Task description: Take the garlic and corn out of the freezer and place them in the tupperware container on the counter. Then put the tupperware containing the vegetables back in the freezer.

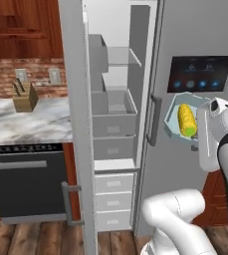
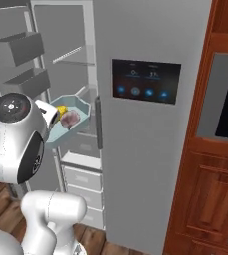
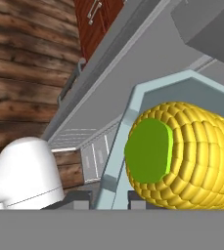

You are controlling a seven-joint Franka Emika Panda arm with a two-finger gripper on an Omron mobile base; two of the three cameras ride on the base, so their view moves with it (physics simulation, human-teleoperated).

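My gripper is shut on the rim of the pale blue tupperware container, which passes between the two fingertips. The container hangs tilted in the air in front of the steel fridge door, just right of the open freezer. Inside it lies the yellow corn, whose green end faces the hand camera. In the right base view the garlic rests beside the corn in the container. The marble counter lies off to the left.
The freezer door stands open between the counter and the compartment, its bins facing in. A wooden knife block stands on the counter above the black dishwasher. The dark dispenser panel is just above the held container. Wood cabinets stand at the right.
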